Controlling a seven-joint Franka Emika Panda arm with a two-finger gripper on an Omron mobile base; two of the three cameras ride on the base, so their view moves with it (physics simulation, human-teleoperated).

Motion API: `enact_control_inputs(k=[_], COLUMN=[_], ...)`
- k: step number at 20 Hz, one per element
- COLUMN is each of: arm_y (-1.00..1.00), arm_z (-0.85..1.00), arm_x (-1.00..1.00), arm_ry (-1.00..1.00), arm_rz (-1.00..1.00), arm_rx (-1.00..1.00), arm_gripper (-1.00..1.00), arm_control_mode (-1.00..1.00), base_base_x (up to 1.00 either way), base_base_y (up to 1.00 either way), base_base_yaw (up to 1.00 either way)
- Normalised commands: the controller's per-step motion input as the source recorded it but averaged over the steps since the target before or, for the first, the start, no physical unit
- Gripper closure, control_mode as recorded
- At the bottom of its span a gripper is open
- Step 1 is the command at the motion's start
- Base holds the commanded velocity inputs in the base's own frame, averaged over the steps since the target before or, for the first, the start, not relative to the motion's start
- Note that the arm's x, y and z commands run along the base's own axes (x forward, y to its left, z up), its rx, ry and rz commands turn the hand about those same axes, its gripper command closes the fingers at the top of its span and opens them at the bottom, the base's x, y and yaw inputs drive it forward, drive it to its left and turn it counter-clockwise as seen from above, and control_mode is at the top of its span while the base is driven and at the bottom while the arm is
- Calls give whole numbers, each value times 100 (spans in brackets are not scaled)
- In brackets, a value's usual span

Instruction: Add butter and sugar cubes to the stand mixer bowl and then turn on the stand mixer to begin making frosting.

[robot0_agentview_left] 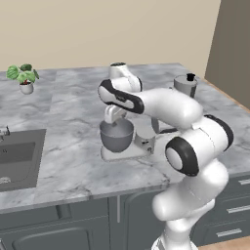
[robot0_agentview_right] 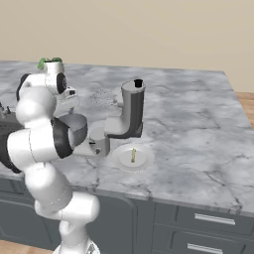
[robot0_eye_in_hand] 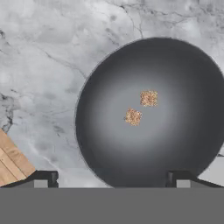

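I look straight down into the stand mixer bowl point(robot0_eye_in_hand: 166, 144), a deep grey metal bowl. The two tan sugar cubes point(robot0_eye_in_hand: 148, 98) point(robot0_eye_in_hand: 133, 117) lie apart on its bottom. My gripper point(robot0_eye_in_hand: 111, 179) hovers above the bowl's near rim, open, with nothing between its fingertips point(robot0_eye_in_hand: 43, 178). From the base, the gripper point(robot0_agentview_left: 115, 118) hangs just over the bowl point(robot0_agentview_left: 117, 136) on the stand mixer point(robot0_agentview_left: 185, 87), whose head is tilted up. The butter point(robot0_agentview_right: 133, 155), a small pale stick, lies on a round white plate point(robot0_agentview_right: 121, 161) in front of the mixer point(robot0_agentview_right: 131, 111). My arm partly hides the bowl point(robot0_agentview_right: 75, 126).
A potted plant point(robot0_agentview_left: 23, 75) stands at the back left of the marble counter point(robot0_agentview_left: 73, 112). A sink point(robot0_agentview_left: 19, 156) is set into the counter at the left. A wall rises behind, and drawers point(robot0_agentview_right: 213, 218) run below the counter's front edge.
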Motion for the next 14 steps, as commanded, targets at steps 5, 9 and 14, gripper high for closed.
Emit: enact_control_inputs(k=[5,9,14], arm_y=[-34,-52,-69], arm_z=[21,14,16], arm_x=[-100,-89,-43], arm_ry=[-9,-5,-4], arm_rz=[0,-1,-4], arm_rx=[9,9,8], arm_gripper=[-100,-100,-100], arm_control_mode=[-100,-100,-100], base_base_x=[0,0,0], base_base_y=[0,0,0], base_base_yaw=[0,0,0])
